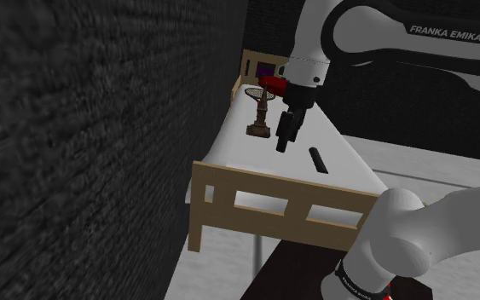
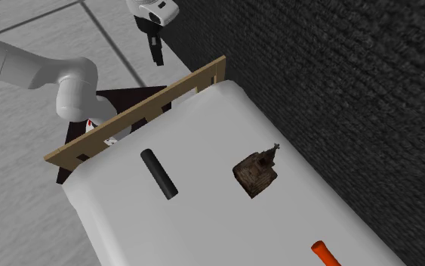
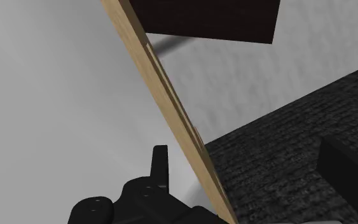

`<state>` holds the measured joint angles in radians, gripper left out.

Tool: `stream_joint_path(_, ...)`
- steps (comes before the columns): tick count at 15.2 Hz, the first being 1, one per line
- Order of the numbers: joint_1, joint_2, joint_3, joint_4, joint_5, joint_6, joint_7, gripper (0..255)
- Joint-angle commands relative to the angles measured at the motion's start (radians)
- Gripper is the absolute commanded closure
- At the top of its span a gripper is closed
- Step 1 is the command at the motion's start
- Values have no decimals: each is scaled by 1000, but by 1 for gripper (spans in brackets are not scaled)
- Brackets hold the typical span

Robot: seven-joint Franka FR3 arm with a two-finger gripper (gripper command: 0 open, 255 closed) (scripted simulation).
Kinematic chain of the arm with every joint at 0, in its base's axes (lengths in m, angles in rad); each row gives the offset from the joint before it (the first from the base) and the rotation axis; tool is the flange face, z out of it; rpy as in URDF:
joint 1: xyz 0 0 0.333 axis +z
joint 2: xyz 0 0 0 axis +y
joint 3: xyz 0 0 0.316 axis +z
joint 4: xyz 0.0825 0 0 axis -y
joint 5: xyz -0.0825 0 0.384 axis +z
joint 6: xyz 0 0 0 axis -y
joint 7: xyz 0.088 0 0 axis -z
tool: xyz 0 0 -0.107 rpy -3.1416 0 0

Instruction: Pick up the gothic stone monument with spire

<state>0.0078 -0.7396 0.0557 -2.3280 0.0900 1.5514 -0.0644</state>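
Shoulder view: the black claw (image 1: 284, 136) hangs in the air at the end of the white arm (image 1: 349, 34), touching nothing. I cannot tell whether it is apart or together. In the wrist view the wooden footboard (image 3: 165, 89) runs slantwise just beneath it. The pale mattress (image 3: 44, 95) lies on one side of the board. On the other side are the grey floor (image 3: 234, 83), the dark stand (image 3: 209, 19) and the dark wall (image 3: 285, 153).

The second exterior view places the claw above the end of the footboard nearest that wall. The brown monument (image 2: 256, 172) rests on the mattress well apart from the claw, farther along the bed and on the wall side, its thin spire pointing toward the wall. A black cylinder (image 2: 158, 174) lies nearer the footboard on the side away from the wall, apart from the monument. An orange-red thing (image 2: 321, 251) sits farther still along the mattress.
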Motion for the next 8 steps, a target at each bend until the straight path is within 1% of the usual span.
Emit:
stream_joint_path(1,0,0,0,0,0,0,0,0)
stream_joint_path(8,-30,91,-152,35,-94,87,-228,0)
